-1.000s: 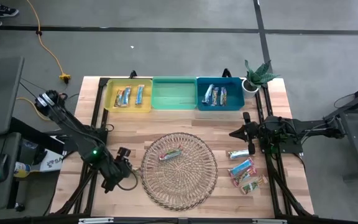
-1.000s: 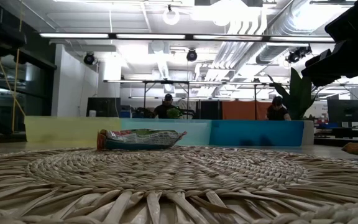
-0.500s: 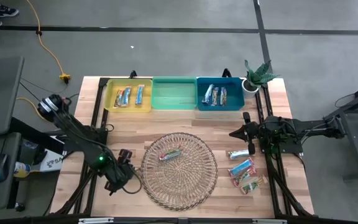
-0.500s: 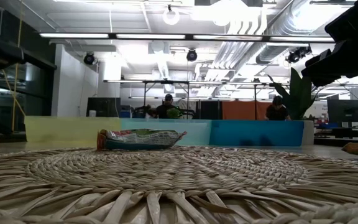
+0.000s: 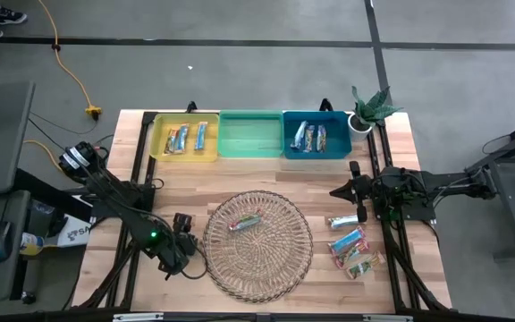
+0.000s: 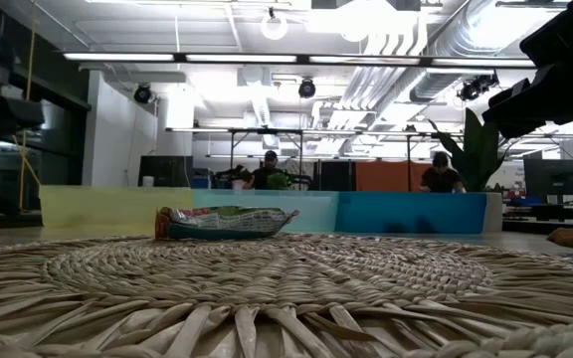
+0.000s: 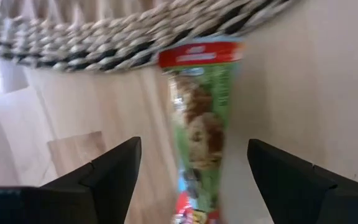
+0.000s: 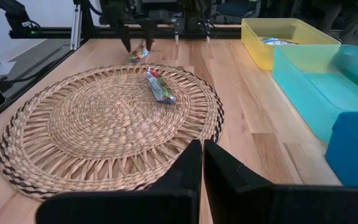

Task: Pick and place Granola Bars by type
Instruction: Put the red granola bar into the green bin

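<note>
Here the left gripper (image 5: 184,234) sits low beside the wicker tray (image 5: 280,268), fingers spread wide around a green-wrapped bar (image 7: 199,124) lying on the table (image 5: 186,179). 1 bar (image 5: 245,222) lies on the tray. The yellow bin (image 5: 161,146) holds 2 bars, the blue bin (image 5: 291,148) 3. The right gripper (image 5: 340,190), fingers pressed together, waits near 4 bars (image 5: 349,243).

Industrial lab: exposed ducts (image 6: 406,40), concrete floor (image 5: 266,76).
</note>
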{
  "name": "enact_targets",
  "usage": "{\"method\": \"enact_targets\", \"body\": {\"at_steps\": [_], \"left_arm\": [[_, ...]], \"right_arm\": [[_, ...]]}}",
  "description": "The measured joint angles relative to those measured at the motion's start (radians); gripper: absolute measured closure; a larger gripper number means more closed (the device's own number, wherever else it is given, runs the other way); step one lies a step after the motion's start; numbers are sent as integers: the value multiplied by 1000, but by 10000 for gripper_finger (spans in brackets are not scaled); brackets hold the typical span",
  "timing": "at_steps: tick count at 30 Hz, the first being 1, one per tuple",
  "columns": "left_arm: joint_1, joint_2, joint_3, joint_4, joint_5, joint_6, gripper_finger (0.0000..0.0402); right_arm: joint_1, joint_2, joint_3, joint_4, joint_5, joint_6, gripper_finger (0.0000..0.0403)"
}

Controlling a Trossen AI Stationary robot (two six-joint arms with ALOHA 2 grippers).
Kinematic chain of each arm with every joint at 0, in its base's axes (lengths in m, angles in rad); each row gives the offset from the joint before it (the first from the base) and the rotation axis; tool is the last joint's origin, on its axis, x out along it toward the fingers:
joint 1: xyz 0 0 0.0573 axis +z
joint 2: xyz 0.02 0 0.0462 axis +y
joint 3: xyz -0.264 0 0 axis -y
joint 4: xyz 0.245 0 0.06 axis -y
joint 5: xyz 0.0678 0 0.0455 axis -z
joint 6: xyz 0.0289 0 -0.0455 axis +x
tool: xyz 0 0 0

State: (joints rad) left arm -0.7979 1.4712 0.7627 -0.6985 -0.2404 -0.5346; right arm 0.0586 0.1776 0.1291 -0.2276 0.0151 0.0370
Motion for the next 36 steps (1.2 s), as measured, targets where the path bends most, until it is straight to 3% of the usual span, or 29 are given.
{"method": "enact_targets", "body": {"at_steps": [10,17,36], "left_arm": [[0,-7,-116,155,37,-82,110],[1,-9,-133,195,54,-90,115],[-1,-4,-135,237,56,-76,267]], "right_arm": [[0,0,0,0,0,0,402],[0,0,0,0,0,0,402],[0,0,0,0,0,0,402]]}}
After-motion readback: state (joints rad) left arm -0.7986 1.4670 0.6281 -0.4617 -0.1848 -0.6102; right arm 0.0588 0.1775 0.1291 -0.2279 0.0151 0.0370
